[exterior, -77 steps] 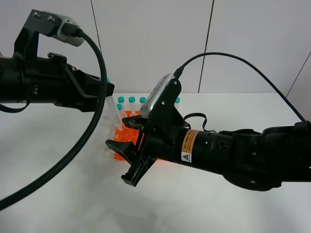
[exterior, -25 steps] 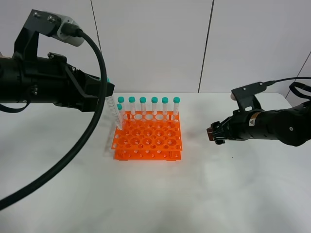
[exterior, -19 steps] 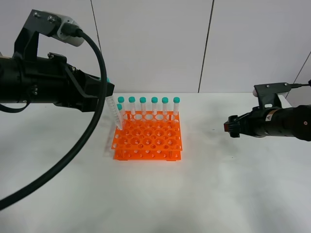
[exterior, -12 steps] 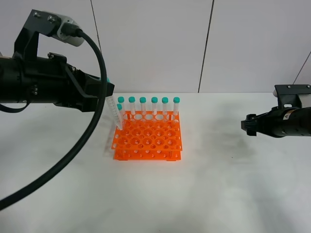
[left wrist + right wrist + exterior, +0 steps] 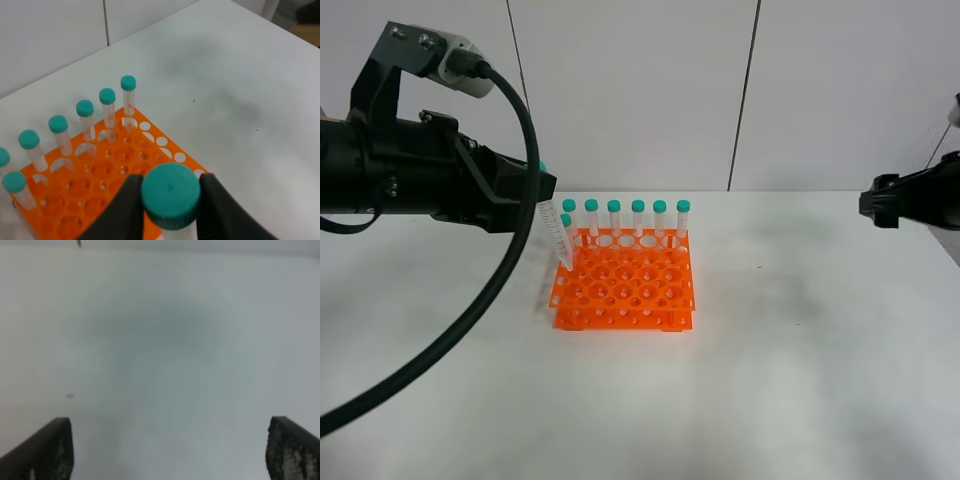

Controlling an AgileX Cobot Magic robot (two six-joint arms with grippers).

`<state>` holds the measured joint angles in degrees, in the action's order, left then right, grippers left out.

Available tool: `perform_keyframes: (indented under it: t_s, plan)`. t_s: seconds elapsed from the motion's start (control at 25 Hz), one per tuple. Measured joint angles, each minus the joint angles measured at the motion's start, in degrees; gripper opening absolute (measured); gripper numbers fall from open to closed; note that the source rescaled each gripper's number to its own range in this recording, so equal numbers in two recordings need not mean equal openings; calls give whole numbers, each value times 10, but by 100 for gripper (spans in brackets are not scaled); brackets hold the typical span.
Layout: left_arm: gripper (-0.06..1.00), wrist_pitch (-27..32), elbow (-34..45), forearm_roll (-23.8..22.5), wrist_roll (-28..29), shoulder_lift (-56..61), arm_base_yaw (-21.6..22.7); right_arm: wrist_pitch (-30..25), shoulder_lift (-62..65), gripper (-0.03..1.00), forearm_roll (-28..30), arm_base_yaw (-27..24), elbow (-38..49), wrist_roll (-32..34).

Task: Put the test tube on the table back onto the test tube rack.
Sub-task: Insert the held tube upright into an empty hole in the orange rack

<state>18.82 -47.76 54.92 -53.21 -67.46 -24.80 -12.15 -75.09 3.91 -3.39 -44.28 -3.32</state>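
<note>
From where I stood, the job looked better than half done. The test tube [image 5: 557,236] was no longer lying on the bench [image 5: 790,390]. The left hand [image 5: 542,188] had it pinched just under its teal cap [image 5: 170,194], fingers [image 5: 212,210] closed snugly on either side. The tube hung tilted, its pointed tip down by the back-left corner of the orange test tube rack [image 5: 625,292]. I could not tell whether the tip had entered a hole or only hovered over the top plate.

The rack sat toward the back edge of the bench, left of the middle. Six capped tubes [image 5: 638,218] stood in its rear row, with a seventh [image 5: 15,186] one row nearer at the left end. Most of the other holes looked free.

The right hand [image 5: 867,207] was well apart from all this, out over the bench's right edge near the back corner. Its fingers [image 5: 47,452] were spread wide with nothing between them but bare bench.

What remained, I judged, was the delicate part: straightening the tube, lining its tip over an empty hole, lowering it until it seated, and then letting go.
</note>
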Motion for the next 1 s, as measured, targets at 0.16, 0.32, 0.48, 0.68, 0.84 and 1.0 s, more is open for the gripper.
perform_keyframes:
  t_s: [0.16,0.32,0.48,0.68,0.84,1.0]
  plan:
    - [0,-4,0,0,0,0,0,-45,114,100,0,0,-1,-3]
    - [0,-11,0,0,0,0,0,-138,234,100,1,0,-20,-5]
    - [0,-21,0,0,0,0,0,-242,334,100,2,0,-41,-16]
    - [0,-21,0,0,0,0,0,-368,440,100,5,0,-55,-18]
    - [0,-21,0,0,0,0,0,-445,504,100,7,0,-56,-18]
    - [0,-21,0,0,0,0,0,-481,577,100,4,0,-56,-18]
